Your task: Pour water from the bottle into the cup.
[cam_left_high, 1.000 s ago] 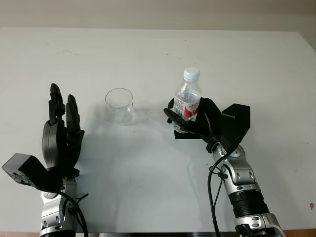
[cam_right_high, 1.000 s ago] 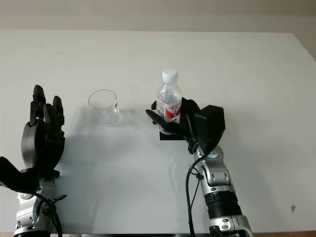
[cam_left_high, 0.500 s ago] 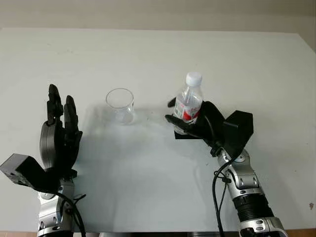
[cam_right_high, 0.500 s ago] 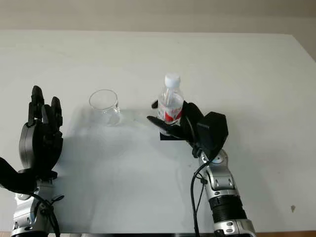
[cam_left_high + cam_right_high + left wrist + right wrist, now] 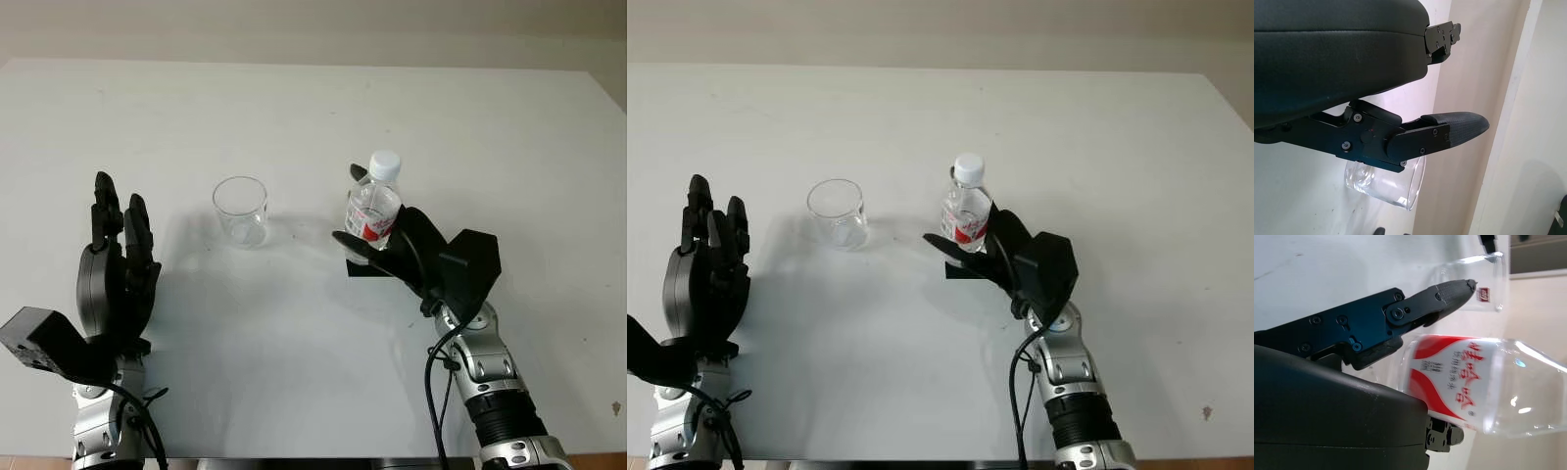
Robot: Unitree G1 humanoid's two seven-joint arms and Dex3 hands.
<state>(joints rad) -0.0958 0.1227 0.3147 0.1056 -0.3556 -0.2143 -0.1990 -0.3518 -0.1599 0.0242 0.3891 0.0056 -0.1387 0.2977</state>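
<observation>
Bottle released by the right hand beside the clear cup on a white tabletop.

The bottle (image 5: pixel 374 204) is a small clear plastic one with a white screw cap and a red-and-white label, standing near upright just right of the cup (image 5: pixel 241 210) and a little apart from it. The right hand (image 5: pixel 387 247), black and hard-shelled, has its fingers (image 5: pixel 1415 307) opening round the labelled lower body. The cup is a smooth, transparent, straight-walled tumbler, upright. Well to the cup's left, the left hand (image 5: pixel 113 274) is open, holding nothing. The tabletop (image 5: pixel 294 108) is matte white and plain; a beige wall runs beyond its far edge.
</observation>
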